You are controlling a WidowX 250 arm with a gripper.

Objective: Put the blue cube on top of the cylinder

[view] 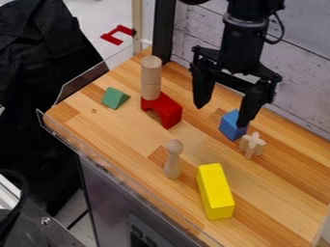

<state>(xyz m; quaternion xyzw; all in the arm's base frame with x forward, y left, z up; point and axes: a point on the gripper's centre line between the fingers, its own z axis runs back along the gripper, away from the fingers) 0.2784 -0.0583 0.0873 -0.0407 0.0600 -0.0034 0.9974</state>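
The black gripper (222,116) hangs over the far right part of the tabletop (119,144), its two fingers spread wide, with nothing held between them. The blue cube (232,126), smooth-faced and sharp-edged, sits on the wood to the right of centre; the right-hand finger overlaps its upper right side, though whether the two touch I cannot tell. Just beside the cube, to the right and slightly nearer, stands a lobed, cross-topped piece of pale wood (253,144). Farther off to the left, the cylinder (151,72) stands upright — plain, round, lightly grained wood, with a thin seam around its lower half. It rises from the far left end of a glossy red arch block (164,112), whose curved cut-out faces the near left. Left of that lies a green triangular prism (115,98), its sloping faces meeting in a ridge. In the nearer half, a rounded wooden peg with a ball head (172,161) stands upright, and to its right lies a long, square-edged yellow block (214,191). The tabletop is of joined wooden strips in honey and darker brown, bordered along the near left by a clear plastic edge (119,176).
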